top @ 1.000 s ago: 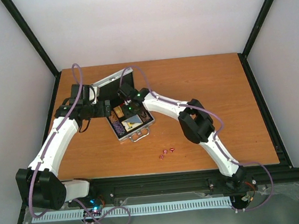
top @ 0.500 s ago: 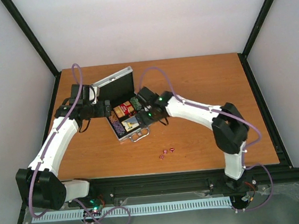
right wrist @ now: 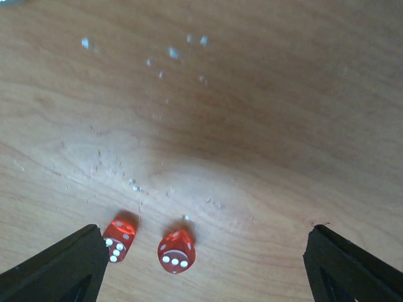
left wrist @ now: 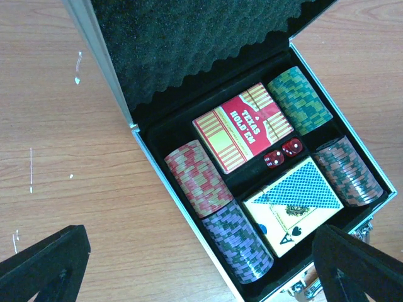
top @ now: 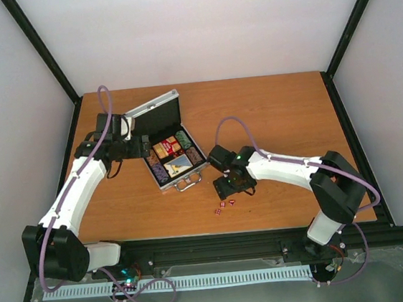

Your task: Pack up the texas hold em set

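The silver briefcase [top: 156, 114] lies open, its black foam lid tipped back. Inside its rim [left wrist: 169, 187] sit several chip stacks [left wrist: 198, 178], a red card deck [left wrist: 244, 126], a blue-yellow deck [left wrist: 295, 204] and two tiny red dice [left wrist: 282, 153]. My left gripper [top: 142, 144] stands open at the case's left side, above the purple chip stack [left wrist: 242, 242] without touching it. Three loose red dice [top: 223, 206] lie on the table near the front. My right gripper [top: 233, 189] hangs open just above them, two dice [right wrist: 176, 250] showing between its fingers [right wrist: 56, 267].
The case's handle [top: 187, 184] points toward the table's near edge. The wooden tabletop [top: 285, 120] stretches bare to the right and back. Black frame posts stand at the table's corners.
My right arm has pulled out of the case and swung toward the near edge, now over the loose dice. Its jaws have opened. The left arm has not moved.
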`<control>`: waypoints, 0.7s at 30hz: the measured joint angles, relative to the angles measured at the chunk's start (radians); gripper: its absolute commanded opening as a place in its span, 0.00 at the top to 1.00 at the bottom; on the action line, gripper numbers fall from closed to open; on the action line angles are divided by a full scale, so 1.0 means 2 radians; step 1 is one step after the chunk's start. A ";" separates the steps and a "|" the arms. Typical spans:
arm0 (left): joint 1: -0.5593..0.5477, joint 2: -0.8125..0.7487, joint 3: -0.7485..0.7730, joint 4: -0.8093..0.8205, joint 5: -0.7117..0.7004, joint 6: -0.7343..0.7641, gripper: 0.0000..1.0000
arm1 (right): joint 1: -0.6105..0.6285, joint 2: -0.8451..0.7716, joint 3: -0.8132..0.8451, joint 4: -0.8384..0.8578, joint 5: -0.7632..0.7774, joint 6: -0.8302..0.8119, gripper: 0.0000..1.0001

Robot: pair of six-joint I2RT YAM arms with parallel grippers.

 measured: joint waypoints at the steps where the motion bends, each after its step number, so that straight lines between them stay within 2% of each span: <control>1: 0.000 0.001 0.000 0.000 0.000 0.000 0.00 | 0.003 0.000 -0.006 0.000 -0.002 0.001 0.22; 6: 0.000 0.002 0.000 0.000 0.000 0.000 0.00 | 0.012 0.000 -0.031 0.011 -0.014 0.000 0.38; 15: 0.000 0.002 -0.001 0.000 0.000 0.000 0.00 | 0.013 0.000 -0.044 0.030 -0.034 -0.004 0.40; 21: 0.000 0.002 -0.005 0.000 0.000 0.000 0.00 | 0.013 0.000 -0.049 0.038 -0.043 -0.006 0.49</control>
